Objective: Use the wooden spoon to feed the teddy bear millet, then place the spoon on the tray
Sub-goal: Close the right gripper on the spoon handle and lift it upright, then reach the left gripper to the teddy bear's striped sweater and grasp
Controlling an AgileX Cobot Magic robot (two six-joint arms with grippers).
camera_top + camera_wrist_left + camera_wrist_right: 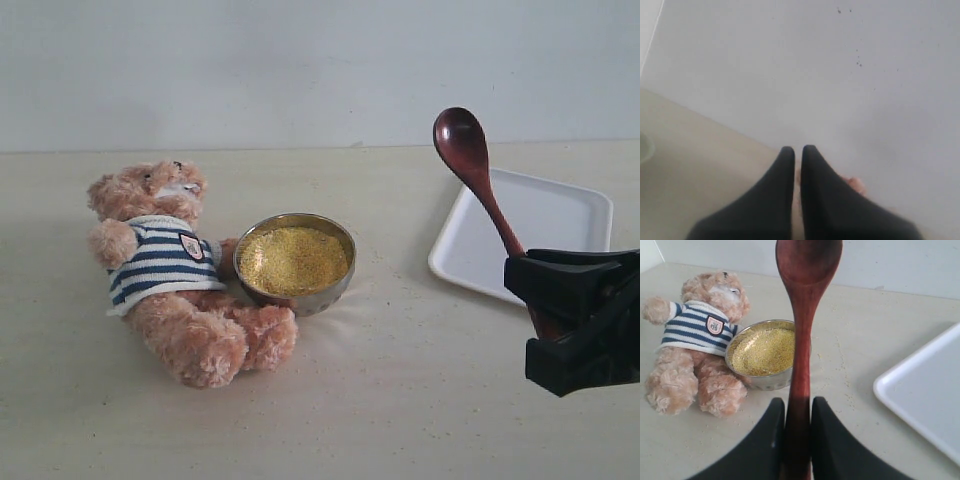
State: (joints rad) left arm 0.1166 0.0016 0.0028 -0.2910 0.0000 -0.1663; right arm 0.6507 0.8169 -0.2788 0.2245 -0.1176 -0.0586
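The teddy bear (170, 270) (692, 347) in its striped shirt leans back on the table at the left. Against its side stands the metal bowl heaped with millet (294, 260) (763, 351). My right gripper (575, 320) (798, 405) hovers at the right front, shut on the handle of the wooden spoon (470, 165) (802, 335), whose empty oval bowl points up and away from the gripper. The white tray (540, 225) (925, 390) lies behind the gripper at the right. My left gripper (797, 152) shows only in its wrist view, shut on nothing, facing the wall.
Stray grains (842, 367) are scattered on the tabletop between the bowl and the tray. A pale wall (300, 70) runs along the table's far edge.
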